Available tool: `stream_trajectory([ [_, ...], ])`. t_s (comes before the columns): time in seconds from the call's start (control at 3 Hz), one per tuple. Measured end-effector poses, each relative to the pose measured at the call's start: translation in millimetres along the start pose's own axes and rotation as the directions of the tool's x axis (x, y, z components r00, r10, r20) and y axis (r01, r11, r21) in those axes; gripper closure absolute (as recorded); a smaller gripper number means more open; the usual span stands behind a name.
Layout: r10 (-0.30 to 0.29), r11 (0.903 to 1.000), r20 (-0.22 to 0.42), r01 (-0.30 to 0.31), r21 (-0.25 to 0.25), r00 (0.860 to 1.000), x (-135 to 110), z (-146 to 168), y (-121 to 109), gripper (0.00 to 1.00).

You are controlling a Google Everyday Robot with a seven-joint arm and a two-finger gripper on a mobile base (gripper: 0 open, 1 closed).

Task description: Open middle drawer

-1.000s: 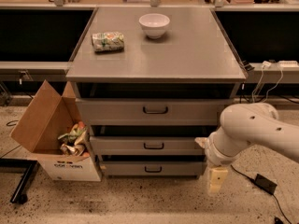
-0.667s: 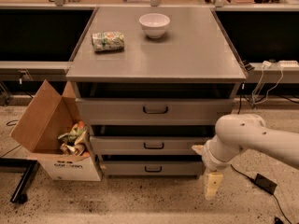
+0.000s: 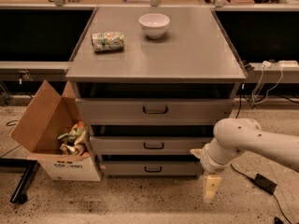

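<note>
Speckled floor [image 3: 140,204], dark shelving behind, grey cabinet [image 3: 187,59] dead centre. Up top: white bowl [image 3: 154,24], can on its side to its left. Down the front: tall top drawer [image 3: 117,110], then the middle drawer [image 3: 121,145] with its dark loop handle [image 3: 153,145], bottom drawer [image 3: 121,168] beneath. Cardboard box [image 3: 42,120] of wrappers hard against the left corner. Cream arm [image 3: 252,141] in from the right, wrist overlapping the middle drawer's right end. Gripper [image 3: 211,188] low, aimed at the floor, well apart from the handle; jaws fully open. Black adapter [image 3: 265,183] behind it.
</note>
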State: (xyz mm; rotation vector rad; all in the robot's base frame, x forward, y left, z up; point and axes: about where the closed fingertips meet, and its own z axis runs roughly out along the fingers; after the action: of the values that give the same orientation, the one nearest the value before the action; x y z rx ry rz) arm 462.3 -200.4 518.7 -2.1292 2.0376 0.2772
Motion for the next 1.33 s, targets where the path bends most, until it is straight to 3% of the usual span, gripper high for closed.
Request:
stream_trajectory([
  [0.33,-0.035,0.9984,0.004,0.035,0.045,0.999,6.2,20.3,-36.8,0.00],
  [1.0,-0.099,0.9828,0.004,0.097,0.157,0.995,14.1,52.2,-124.3,0.00],
  [1.33,-0.072,0.9876,0.006,0.070,0.140,0.997,20.2,86.0,-160.2,0.04],
])
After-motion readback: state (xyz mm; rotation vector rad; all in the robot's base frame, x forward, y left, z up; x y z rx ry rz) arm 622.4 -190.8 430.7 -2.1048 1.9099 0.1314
